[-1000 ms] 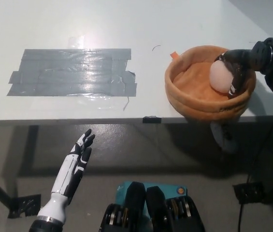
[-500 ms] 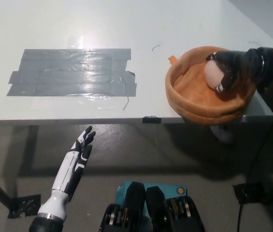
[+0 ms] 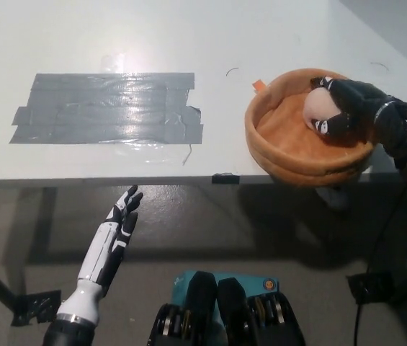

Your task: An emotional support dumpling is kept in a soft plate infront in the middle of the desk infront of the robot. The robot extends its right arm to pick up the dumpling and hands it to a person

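Dumpling (image 3: 317, 108) sits inside the soft plate (image 3: 275, 148) at our right, where our black right robot hand (image 3: 343, 108) wraps it from the right; white left robot hand (image 3: 120, 223) rests open below the desk (image 3: 189, 36).

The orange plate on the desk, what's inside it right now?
Inside the soft orange plate sits the pale dumpling, with the black right hand closed over it. The hand covers the dumpling's right side. The white left hand rests below the desk edge, open.
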